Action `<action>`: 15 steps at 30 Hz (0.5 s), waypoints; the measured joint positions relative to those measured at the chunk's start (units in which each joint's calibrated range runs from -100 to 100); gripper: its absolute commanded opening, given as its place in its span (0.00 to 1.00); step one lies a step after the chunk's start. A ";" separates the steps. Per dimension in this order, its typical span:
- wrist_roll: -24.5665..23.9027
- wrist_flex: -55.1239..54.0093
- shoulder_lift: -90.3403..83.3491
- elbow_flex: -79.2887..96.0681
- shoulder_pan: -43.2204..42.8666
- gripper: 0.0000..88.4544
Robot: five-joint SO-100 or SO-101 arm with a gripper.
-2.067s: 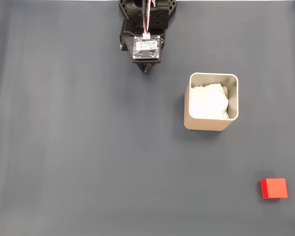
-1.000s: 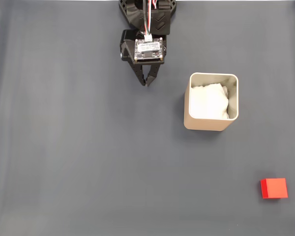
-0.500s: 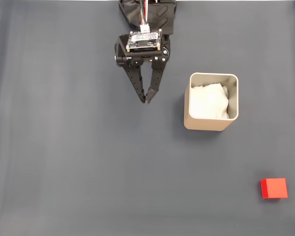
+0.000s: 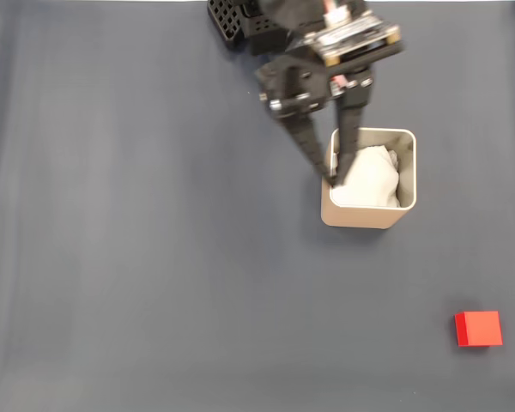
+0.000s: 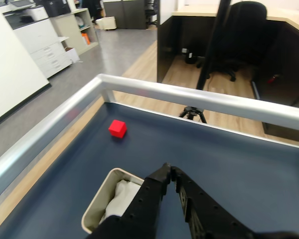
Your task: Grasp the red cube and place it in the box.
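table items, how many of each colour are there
red: 1, the red cube
beige: 1, the box, with white padding inside
black: 1, the gripper over the box's rim
total: 3

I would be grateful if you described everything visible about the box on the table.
The box is beige, square, with rounded corners and thin, smooth walls. It stands upright and open-topped on the dark grey mat, crumpled white padding inside. In the fixed view the gripper overlaps its left rim; contact cannot be told. The red cube lies apart, nearer the mat's lower right corner.
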 measured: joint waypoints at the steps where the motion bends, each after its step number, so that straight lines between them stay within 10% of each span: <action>1: 0.49 0.65 0.45 -0.91 -0.98 0.00; 15: 2.20 5.44 11.50 -11.57 -14.05 0.01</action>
